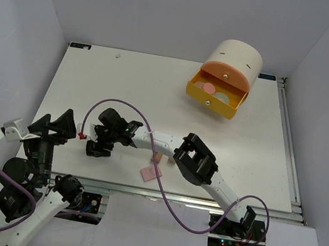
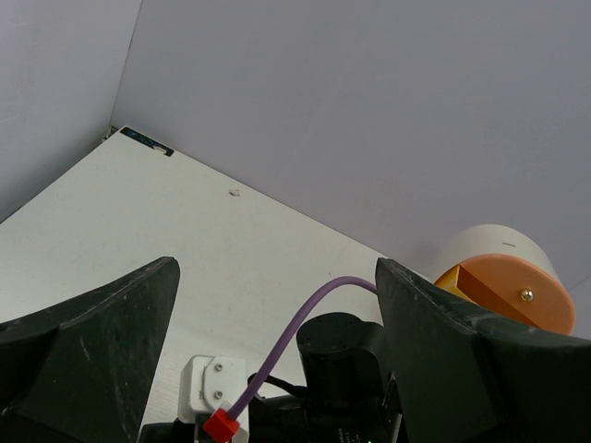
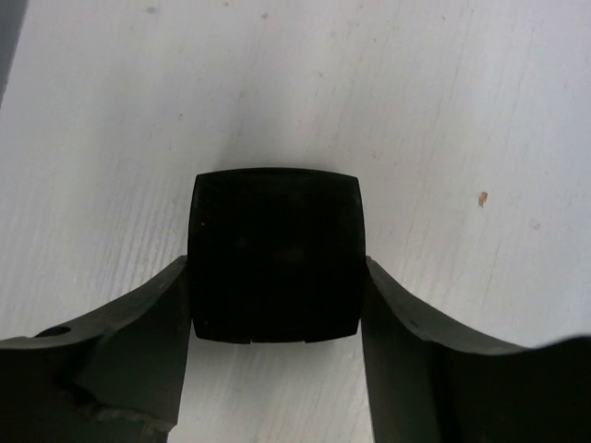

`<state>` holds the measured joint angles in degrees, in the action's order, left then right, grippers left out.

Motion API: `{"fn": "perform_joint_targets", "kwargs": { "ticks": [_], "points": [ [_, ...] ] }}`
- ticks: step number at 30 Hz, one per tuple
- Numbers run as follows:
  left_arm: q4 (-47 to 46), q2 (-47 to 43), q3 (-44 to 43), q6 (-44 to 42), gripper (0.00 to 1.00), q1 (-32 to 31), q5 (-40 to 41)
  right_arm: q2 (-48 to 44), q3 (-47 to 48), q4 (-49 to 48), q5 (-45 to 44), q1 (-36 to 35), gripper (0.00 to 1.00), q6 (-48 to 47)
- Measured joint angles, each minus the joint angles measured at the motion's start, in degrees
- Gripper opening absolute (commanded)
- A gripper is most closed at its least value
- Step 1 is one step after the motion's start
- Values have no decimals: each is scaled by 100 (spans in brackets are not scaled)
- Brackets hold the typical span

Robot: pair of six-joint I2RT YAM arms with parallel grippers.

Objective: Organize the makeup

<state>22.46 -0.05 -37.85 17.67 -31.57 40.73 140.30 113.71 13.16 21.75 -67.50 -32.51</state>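
Note:
A black square compact (image 3: 274,254) lies flat on the white table, and my right gripper (image 3: 275,268) is shut on it, a finger pressed against each side. In the top view the right gripper (image 1: 97,147) is low over the table's front left. A flat pink square (image 1: 151,173) lies near the front edge under the right arm, with small pink and beige pieces (image 1: 158,157) half hidden by the arm. My left gripper (image 1: 58,121) is wide open and empty, raised at the front left, apart from the right wrist (image 2: 343,355).
A big cream cylinder (image 1: 236,58) stands at the back right. Its yellow drawer (image 1: 214,101) is pulled open, with a pink round thing (image 1: 209,87) and a pale round thing (image 1: 222,97) inside. A purple cable (image 1: 130,107) arcs over the right arm.

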Motion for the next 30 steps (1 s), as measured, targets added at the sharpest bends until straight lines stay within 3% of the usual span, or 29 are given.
{"fn": "perform_joint_targets", "kwargs": {
  "ticks": [4, 8, 17, 23, 30],
  "points": [
    [0, 0, 0, 0, 98, 0, 0, -74, -171, -166, 18, 26, 23, 58],
    [0, 0, 0, -2, 98, 0, -2, -396, -686, -269, -9, 52, 8, 43],
    [-57, 0, 32, -20, 98, 0, -148, -2636, -2435, 472, 1, 812, 8, -160],
    [-117, 85, 116, -78, 98, 0, -672, -4437, -3079, 439, -99, 2407, 10, -242],
    [-238, 1067, 128, -131, 98, 0, -1487, -5051, -3492, 478, -859, 4332, 16, -7]
  ]
}}
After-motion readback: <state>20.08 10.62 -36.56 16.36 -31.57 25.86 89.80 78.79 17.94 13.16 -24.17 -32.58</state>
